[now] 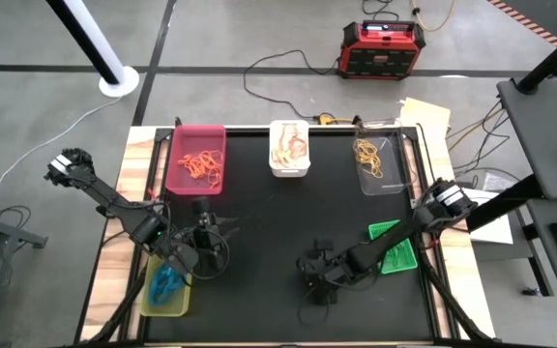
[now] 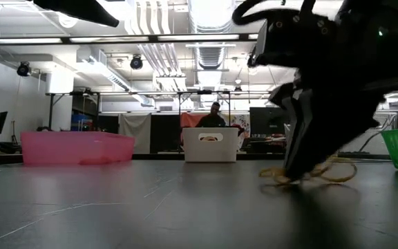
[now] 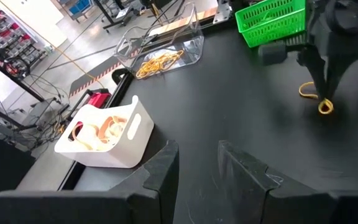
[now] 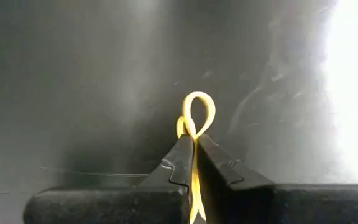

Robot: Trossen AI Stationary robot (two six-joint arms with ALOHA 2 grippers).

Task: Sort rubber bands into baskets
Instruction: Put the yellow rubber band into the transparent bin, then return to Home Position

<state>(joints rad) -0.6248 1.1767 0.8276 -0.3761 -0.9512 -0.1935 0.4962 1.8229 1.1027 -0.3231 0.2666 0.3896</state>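
The right gripper (image 4: 194,163) was down on the black table (image 1: 278,222), fingers pinched tight on a yellow rubber band (image 4: 196,118) whose loop poked out past the tips. In the low view the band (image 2: 316,174) trailed along the tabletop under the gripper (image 2: 297,169). That spot was in the front middle of the table, with the bright green basket (image 1: 393,244) just off to its side.

The left gripper (image 1: 203,242) hung near the yellow-green basket (image 1: 167,288), fingers a bit apart and holding nothing.

Along the far edge sat the pink basket (image 1: 197,158) with orange bands, the white basket (image 1: 291,148), and the clear basket (image 1: 378,162) with yellow ones.
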